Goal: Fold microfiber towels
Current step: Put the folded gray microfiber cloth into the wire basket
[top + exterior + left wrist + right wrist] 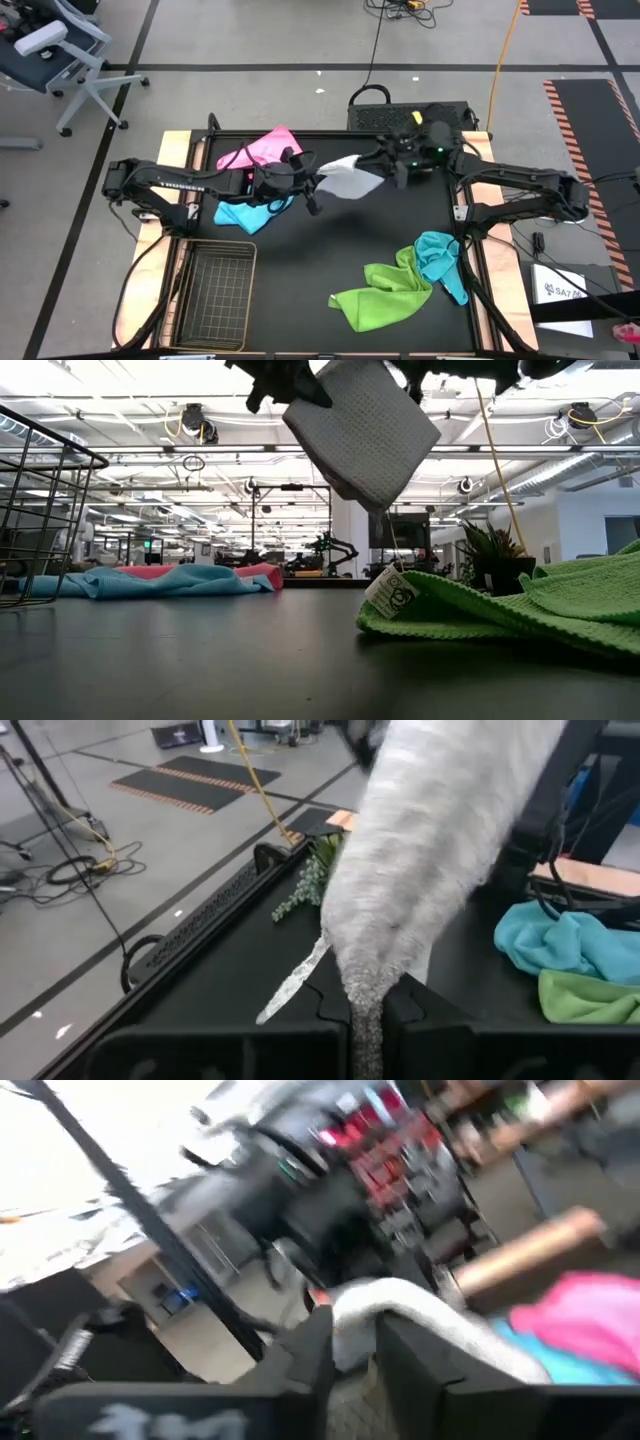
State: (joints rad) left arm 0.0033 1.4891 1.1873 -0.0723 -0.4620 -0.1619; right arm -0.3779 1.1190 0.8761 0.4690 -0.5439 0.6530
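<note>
A pale grey-white towel (348, 178) hangs in the air over the table's far middle, between my two grippers. My left gripper (312, 195) is shut on its left end. My right gripper (385, 168) stands at its right end, fingers parted, with the towel's edge (350, 1342) between them. In the low view the towel (365, 435) hangs as a doubled, tilted sheet, clear of the table. A pink towel (262, 148) and a light blue one (245, 212) lie at the far left. A lime green one (385, 292) and a teal one (438, 258) lie at the near right. My left gripper pinches a bunched end of the grey-white towel (365, 1005) between its two fingers, coming nearly level from the table's left. The cloth rises and widens beyond the fingers, lifted clear of the table. My right gripper has the towel's folded edge (385, 1298) arched over and between its parted fingers; whether the fingers touch it, I cannot tell.
A wire mesh basket (215, 290) stands at the near left corner. A small potted plant (490, 555) stands near the far edge. The lime green towel's label (390, 592) faces the low camera. The table's bare dark middle (340, 250) lies below the hanging towel.
</note>
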